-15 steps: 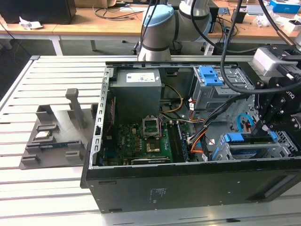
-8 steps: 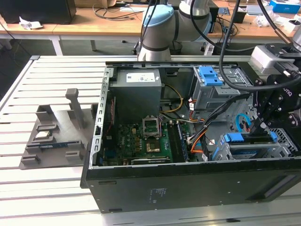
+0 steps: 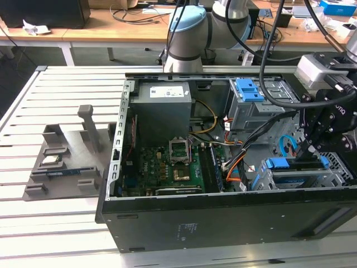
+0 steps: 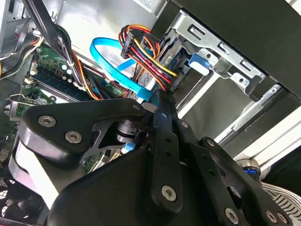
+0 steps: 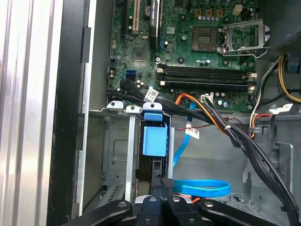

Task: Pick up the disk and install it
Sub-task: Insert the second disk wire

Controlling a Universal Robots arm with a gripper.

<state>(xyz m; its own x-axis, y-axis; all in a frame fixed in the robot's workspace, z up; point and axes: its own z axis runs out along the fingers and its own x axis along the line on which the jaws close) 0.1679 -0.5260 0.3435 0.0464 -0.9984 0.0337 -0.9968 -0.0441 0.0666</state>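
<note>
The case point(image 3: 223, 223) is matt black metal; its drive cage point(image 5: 117, 155) is bare, dull grey metal. The disk point(image 3: 298, 177) wears glossy blue plastic. The pincer point(image 3: 310, 146) is matt black. The table point(image 3: 61, 84) is pale, ribbed, satin metal.

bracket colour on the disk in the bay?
Bright blue; the disk's bracket shows best in the exterior view.

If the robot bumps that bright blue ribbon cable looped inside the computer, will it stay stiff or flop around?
Probably it would flop. The blue ribbon cable is thin and flat and already bends in a loose loop, so a nudge from the gripper would likely just fold it aside. It looks light, too. One end plugs in near the coloured wire bundle, so it should swing rather than slide away.
</note>
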